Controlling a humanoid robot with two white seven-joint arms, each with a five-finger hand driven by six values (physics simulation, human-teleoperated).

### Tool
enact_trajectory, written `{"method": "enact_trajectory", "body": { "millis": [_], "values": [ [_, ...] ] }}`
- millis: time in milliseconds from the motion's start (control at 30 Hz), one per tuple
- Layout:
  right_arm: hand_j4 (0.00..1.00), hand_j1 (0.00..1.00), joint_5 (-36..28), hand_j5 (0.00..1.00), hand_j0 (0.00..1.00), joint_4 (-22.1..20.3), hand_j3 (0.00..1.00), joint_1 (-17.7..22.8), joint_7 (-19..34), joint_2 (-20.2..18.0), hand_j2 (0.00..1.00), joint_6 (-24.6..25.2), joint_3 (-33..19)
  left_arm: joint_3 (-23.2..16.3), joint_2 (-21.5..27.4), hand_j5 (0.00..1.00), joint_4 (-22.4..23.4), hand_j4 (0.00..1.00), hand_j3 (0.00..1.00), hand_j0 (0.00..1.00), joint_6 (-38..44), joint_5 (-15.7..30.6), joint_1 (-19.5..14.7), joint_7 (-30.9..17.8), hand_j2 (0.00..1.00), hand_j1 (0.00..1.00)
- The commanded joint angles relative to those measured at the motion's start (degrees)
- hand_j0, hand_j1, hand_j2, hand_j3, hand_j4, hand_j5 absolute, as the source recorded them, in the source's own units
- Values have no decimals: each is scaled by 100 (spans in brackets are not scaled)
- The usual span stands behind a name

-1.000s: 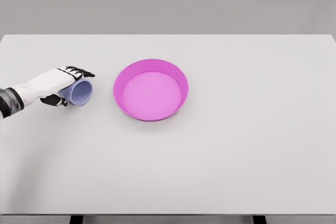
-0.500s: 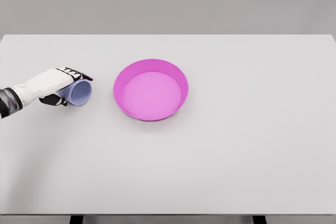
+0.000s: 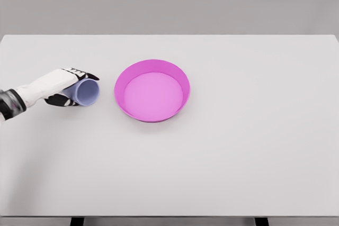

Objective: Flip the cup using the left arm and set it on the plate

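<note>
Gripping the cup (image 3: 87, 92), the left hand (image 3: 61, 84) has shifted it nearer the plate (image 3: 152, 90).

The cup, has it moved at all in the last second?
Yes. The cup, held in the left hand, has shifted slightly right, narrowing its gap to the pink plate, which stayed put.

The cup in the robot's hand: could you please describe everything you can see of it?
The cup is small, pale lavender-blue, smooth and matte, like plastic. It lies on its side, its round end turned toward the camera and the pink plate; whether that end is the mouth or the base cannot be told. The left hand is closed around its body from the left, dark fingertips over the top. It sits left of the plate, apart from it, low over the white table.
</note>
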Motion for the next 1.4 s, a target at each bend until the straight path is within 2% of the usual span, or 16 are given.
{"method": "enact_trajectory", "body": {
  "millis": [0,67,567,667,1233,1367],
  "values": [
    [100,100,0,100,100,1,100,0,1,0,100,-2,-3,-130,1,78,87,78,78,78,12,422,0,3,78,78],
    [100,100,0,100,100,1,100,0,1,0,100,-2,-3,-245,1,78,254,78,78,78,12,642,-9,3,78,78],
    [100,100,0,100,100,1,100,0,1,0,100,-2,-3,-298,63,76,254,76,76,76,12,1697,9,3,76,76],
    [100,100,0,100,100,1,100,0,1,0,100,7,-3,-526,63,76,254,76,76,76,12,2048,-9,3,76,76],
    [100,100,0,100,100,1,100,0,1,0,100,-2,-3,-1018,124,76,149,76,76,76,12,3419,-62,12,76,76],
    [100,100,0,100,100,1,100,0,1,0,100,7,-3,-1176,116,75,-35,75,75,75,12,3736,-62,12,75,75]
  ]
}}
